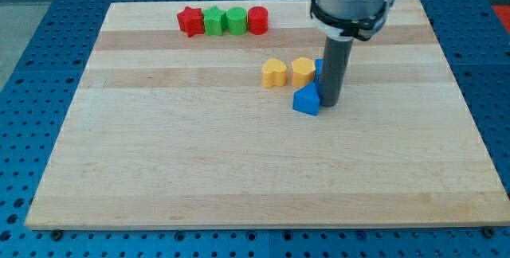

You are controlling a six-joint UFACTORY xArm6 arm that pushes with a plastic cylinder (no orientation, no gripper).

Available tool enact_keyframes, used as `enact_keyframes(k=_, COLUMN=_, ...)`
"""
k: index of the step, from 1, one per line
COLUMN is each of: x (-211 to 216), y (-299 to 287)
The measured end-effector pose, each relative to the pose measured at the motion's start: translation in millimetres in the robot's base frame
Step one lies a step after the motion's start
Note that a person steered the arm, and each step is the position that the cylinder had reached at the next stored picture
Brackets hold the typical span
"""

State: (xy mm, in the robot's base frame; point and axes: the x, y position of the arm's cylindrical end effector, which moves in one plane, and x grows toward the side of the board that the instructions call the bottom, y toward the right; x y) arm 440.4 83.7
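Observation:
My tip (pixel 331 102) rests on the wooden board (pixel 239 154), right of centre in the camera view. It touches the right side of a blue triangular block (pixel 305 99). A second blue block (pixel 319 68) is mostly hidden behind the rod, and its shape cannot be made out. To the left of the rod sit two yellow blocks, one a hexagon (pixel 303 72) close to the rod, the other heart-like (pixel 274 73). Both lie just above the blue triangle.
Along the view's top edge runs a tight row of blocks: a red star (pixel 190 21), a green star-like block (pixel 214 21), a green round block (pixel 236 20) and a red cylinder (pixel 257 20). A blue perforated table surrounds the board.

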Motion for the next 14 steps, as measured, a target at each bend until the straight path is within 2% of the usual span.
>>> enact_keyframes(k=3, x=3, y=-47)
enact_keyframes(k=5, x=4, y=-36)
enact_keyframes(k=7, x=-22, y=-40)
enact_keyframes(k=11, x=-25, y=-103)
enact_keyframes(k=14, x=9, y=-106)
